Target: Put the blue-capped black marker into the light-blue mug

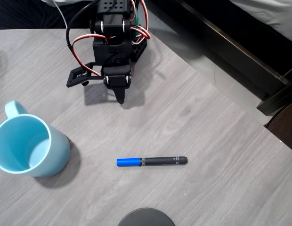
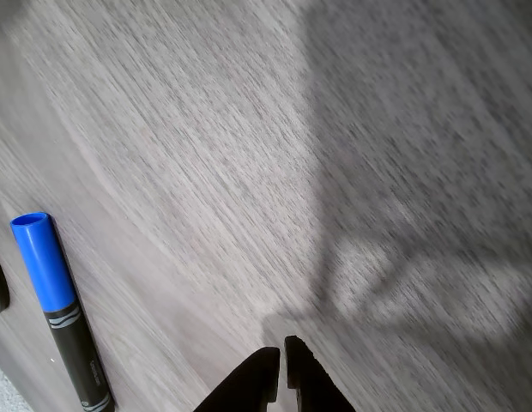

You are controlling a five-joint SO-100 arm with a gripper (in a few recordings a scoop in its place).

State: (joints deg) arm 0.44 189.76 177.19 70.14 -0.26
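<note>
Looking down from overhead, I start at the near edge: a dark round object pokes in at six o'clock, cut off by the frame, and I can't tell what it is. Just beyond it lies the blue-capped black marker, flat on the grey wood-grain table, barrel running three to nine o'clock with the blue cap at the nine o'clock end. There's bare tabletop all round it, nothing touching it.

Over at about eight o'clock stands the light-blue mug, upright, mouth open toward me, handle pointing to eleven o'clock, its left rim clipped by the picture edge. It's well apart from the marker, with open table between them.

Further back, around twelve o'clock, the gripper hangs over bare table, well short of the marker. In the wrist view the gripper has its fingertips pressed together, just a thin slit between them, pinching nothing. The same view catches the marker at eight o'clock, bright blue cap up, black barrel with small print running off the bottom edge; the grain there is blurred.

Far side, the table's edge runs diagonally from twelve o'clock towards three, with dark furniture past it.
</note>
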